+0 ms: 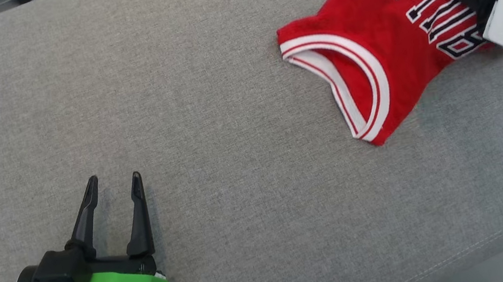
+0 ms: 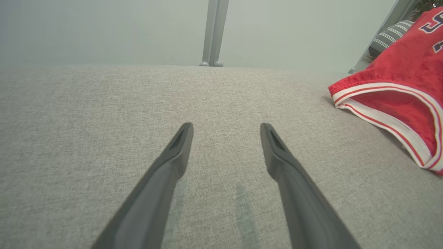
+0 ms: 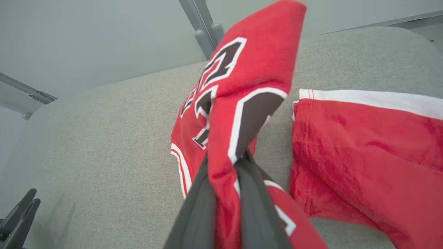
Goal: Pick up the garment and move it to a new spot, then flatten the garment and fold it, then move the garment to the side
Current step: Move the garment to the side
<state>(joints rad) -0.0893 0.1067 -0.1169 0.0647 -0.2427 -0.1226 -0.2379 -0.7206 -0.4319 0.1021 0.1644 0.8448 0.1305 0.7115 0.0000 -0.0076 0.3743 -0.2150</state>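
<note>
My left gripper [image 2: 226, 127], spread open
My two long dark fingers [image 2: 166, 180] stand wide apart over the grey woven fabric surface [image 2: 86, 121]; a red mesh jersey with white-and-red trim [image 2: 398, 65] lies well to their right.

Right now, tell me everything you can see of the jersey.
The jersey is red, a mesh-like knit, with white-and-red striped trim round the neckline and black, white-edged lettering. It is partly lifted off the grey cushion, far to the robot's right, with the neckline end gaping open and pointing left. The right pincer is shut on a fold of the lettered part, which bunches up between its fingers. A white-banded edge rests on the cushion beside the grip.
</note>
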